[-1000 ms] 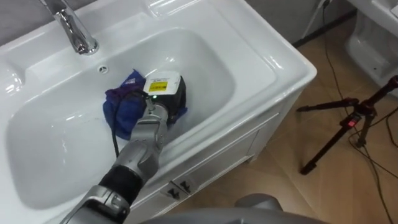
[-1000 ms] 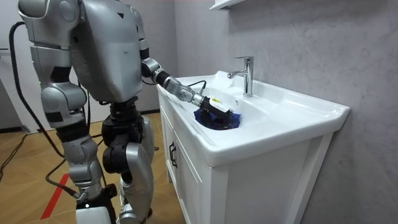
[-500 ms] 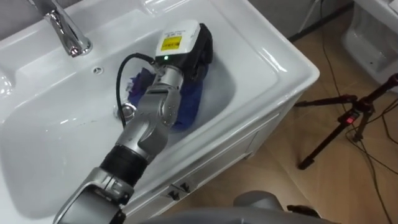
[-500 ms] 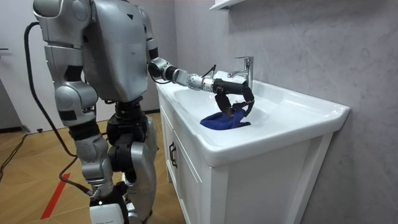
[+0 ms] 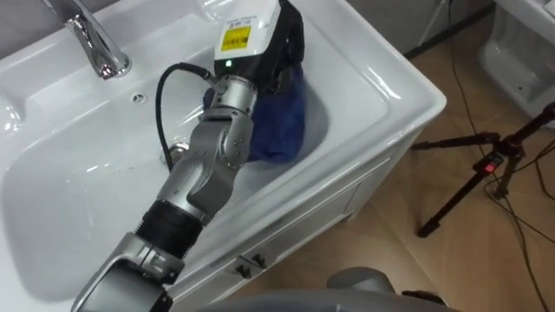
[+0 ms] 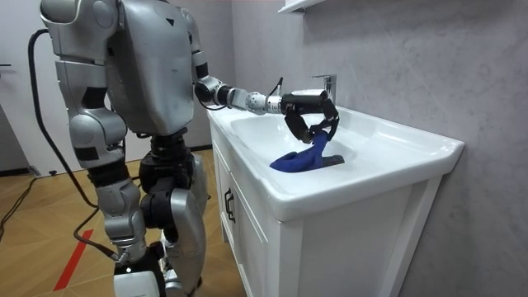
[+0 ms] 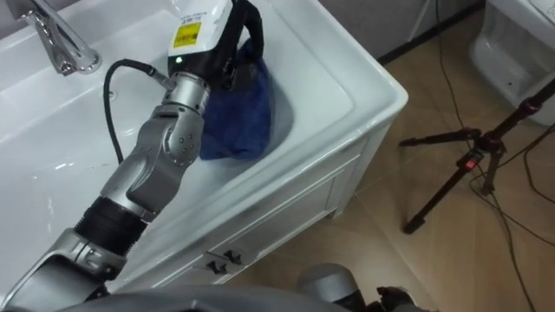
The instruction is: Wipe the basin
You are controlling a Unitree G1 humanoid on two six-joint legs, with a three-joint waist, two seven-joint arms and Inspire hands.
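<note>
Gripping a blue cloth (image 5: 279, 121), apparently, left robot hand (image 5: 260, 42) hangs over the basin (image 5: 69, 182).

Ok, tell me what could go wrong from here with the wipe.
1. The left hand is raised, so the blue cloth hangs from it with just its lower end on the basin; a stroke now may barely wipe.
2. The hanging cloth could slip from its grip.
3. The hand is close to the basin's far wall; a wide sweep might strike it.

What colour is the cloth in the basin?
Cloth is dark blue; clearest in the left eye view.
</note>
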